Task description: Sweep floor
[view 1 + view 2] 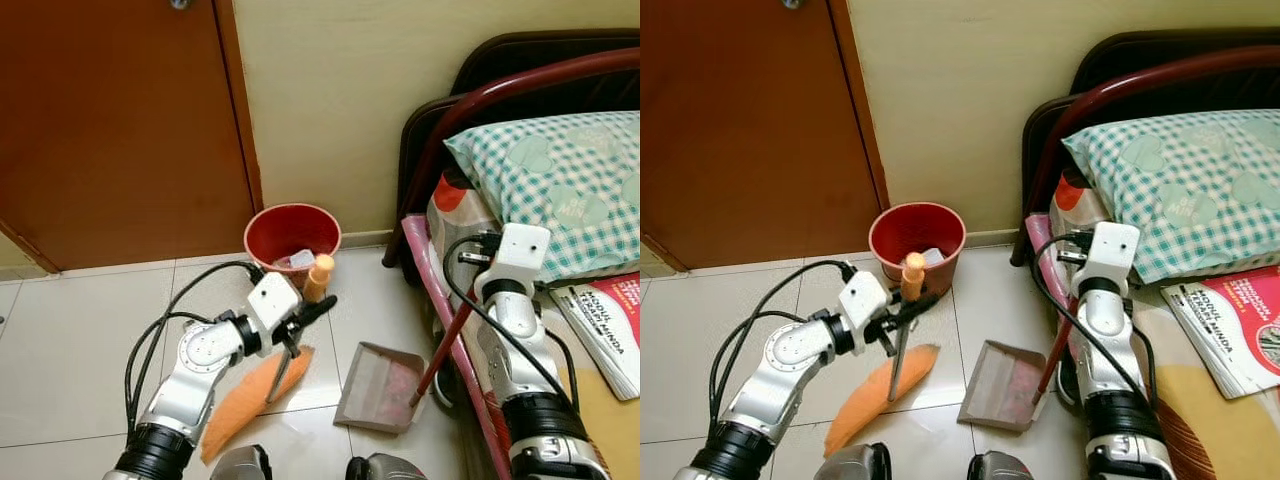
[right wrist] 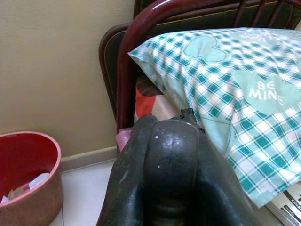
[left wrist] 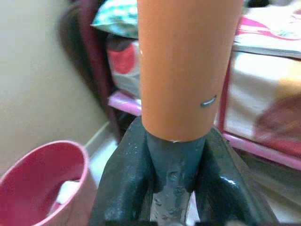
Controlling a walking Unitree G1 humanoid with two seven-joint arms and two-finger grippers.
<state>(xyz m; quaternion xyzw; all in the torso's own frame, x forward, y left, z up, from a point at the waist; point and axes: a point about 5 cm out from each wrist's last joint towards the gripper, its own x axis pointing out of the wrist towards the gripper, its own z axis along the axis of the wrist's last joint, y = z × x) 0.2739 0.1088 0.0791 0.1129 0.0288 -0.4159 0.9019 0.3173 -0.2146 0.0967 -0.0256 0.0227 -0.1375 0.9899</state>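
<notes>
My left gripper (image 1: 297, 328) is shut on the broom's grey shaft (image 3: 171, 165), just below its orange handle end (image 1: 318, 277). The broom's orange bristles (image 1: 250, 400) lie on the tiled floor by my left forearm. A grey dustpan (image 1: 380, 388) rests on the floor to the right of the bristles, with some reddish dirt in it. Its dark red handle (image 1: 445, 350) slants up to my right gripper (image 1: 478, 292), which is shut on the handle's black top (image 2: 171, 165) beside the bed.
A red bin (image 1: 292, 235) holding scraps stands against the wall beyond the broom. A brown door (image 1: 110, 120) is at the left. A bed with a dark red frame (image 1: 470, 110), a checked pillow (image 1: 560, 180) and a book (image 1: 610, 320) fills the right side.
</notes>
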